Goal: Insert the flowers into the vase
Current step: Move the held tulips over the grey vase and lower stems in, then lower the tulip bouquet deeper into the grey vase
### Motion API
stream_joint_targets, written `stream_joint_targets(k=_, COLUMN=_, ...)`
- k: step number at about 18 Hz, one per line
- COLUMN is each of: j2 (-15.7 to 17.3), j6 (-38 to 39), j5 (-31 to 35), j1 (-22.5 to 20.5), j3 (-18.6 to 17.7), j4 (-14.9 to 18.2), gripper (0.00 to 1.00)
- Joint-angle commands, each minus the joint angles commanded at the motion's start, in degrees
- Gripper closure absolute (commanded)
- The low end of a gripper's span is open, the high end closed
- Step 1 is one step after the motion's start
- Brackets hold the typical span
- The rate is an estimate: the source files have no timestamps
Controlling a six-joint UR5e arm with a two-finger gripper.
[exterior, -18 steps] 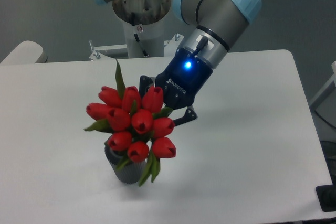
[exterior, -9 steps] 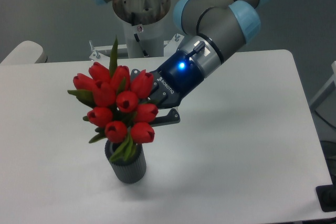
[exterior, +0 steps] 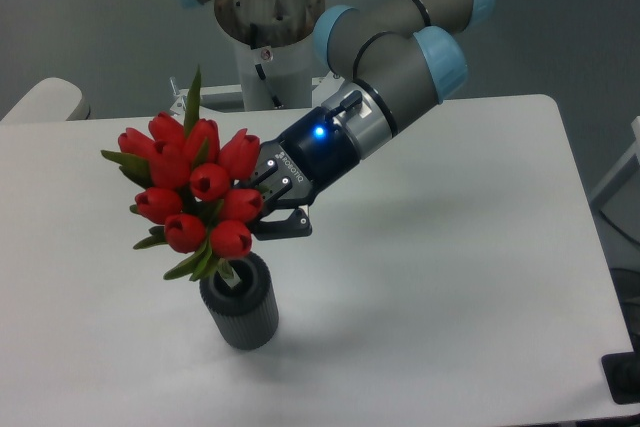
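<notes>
The flowers (exterior: 193, 190), a tight bunch of red tulip heads with green leaves, hang tilted over the left part of the white table. Their stems point down to the right, and the stem ends reach the mouth of the vase (exterior: 240, 302). It is a small dark grey ribbed cylinder, standing upright near the table's front edge. My gripper (exterior: 262, 205) comes in from the right, behind the bunch, and is shut on the flowers' stems. The tulip heads hide only the finger tips.
The arm's base column (exterior: 262, 42) stands at the table's back edge, behind the flowers. A pale rounded object (exterior: 42, 100) sits off the table's back left corner. The white table (exterior: 460, 277) stretches to the right of the vase.
The gripper has carried the flowers to the left. The heads had been covering the vase. They now are farther left, and the vase's mouth shows.
</notes>
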State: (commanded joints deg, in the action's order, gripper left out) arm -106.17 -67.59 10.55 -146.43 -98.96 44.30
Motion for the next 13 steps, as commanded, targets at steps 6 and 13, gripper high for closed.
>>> stream_joint_targets(k=6, j2=0.0, j6=-4.7, j5=0.1, j1=-0.4, j3=-3.8, j4=0.0, gripper=0.82)
stream_joint_targets(k=13, j2=-0.9, j6=-4.9, j5=0.1, j1=-0.5, j3=-5.6, j4=0.0, gripper=0.82)
